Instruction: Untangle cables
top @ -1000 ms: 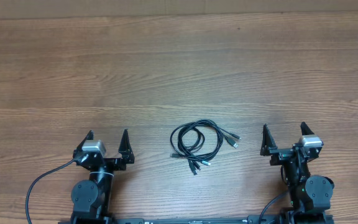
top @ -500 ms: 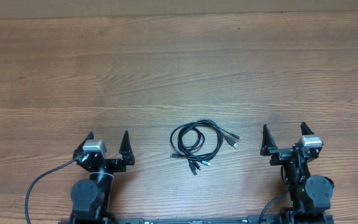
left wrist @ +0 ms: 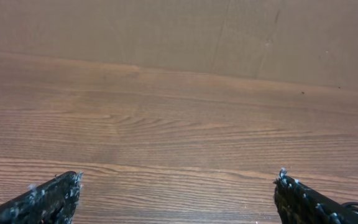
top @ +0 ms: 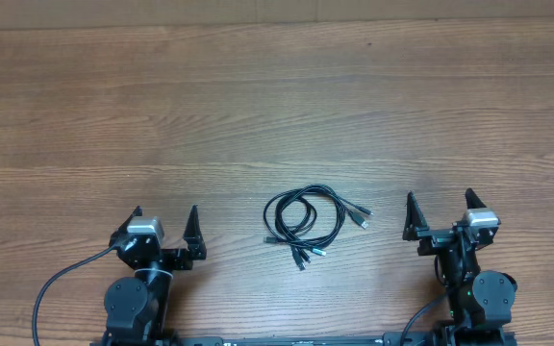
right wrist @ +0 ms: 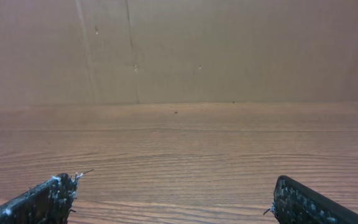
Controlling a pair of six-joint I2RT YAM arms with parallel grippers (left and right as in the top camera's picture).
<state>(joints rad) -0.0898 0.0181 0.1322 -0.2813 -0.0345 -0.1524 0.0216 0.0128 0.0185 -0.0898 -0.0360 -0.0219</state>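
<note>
Centrally, cables [top: 308,223] coiled between left pincer [top: 165,213] and right pincer [top: 440,200], touching neither; both spread apart, empty.

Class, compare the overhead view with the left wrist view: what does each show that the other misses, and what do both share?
Only the overhead view shows the cables whole, a loose coil lying between the arms, and the right gripper, open. Only the left wrist view shows the upright face of the brown board behind the table. Both show the wooden table and the left gripper, its fingers spread wide, holding nothing.
</note>
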